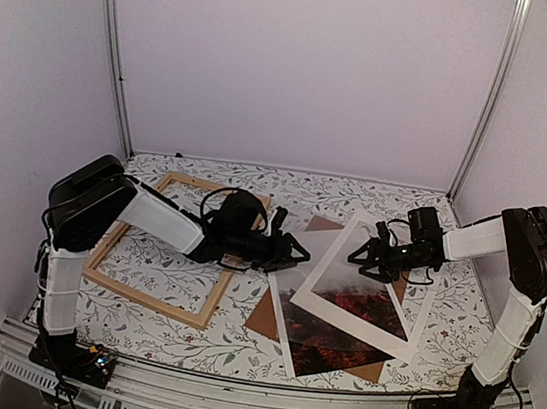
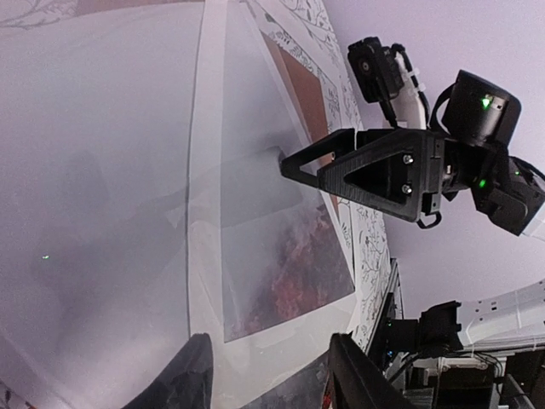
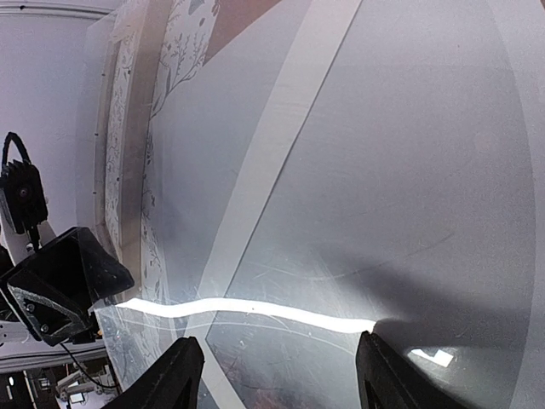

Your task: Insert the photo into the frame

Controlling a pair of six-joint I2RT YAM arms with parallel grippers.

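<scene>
Here, the photo (image 1: 331,343) lies flat nearest the front, partly under the white mat (image 1: 338,264). Left gripper (image 1: 300,251) and right gripper (image 1: 361,259): fingers apart, gripping nothing. Frame (image 1: 150,299) lies flat, left, apart.

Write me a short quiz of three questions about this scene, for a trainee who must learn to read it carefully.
1. True or false: the photo already lies inside the frame.
2. What covers part of the photo? A) the white mat B) the frame C) a folded cloth
3. Fill in: seen from the top camera, the frame lies in the ___ half of the picture.

Key: 1 false; 2 A; 3 left.
</scene>
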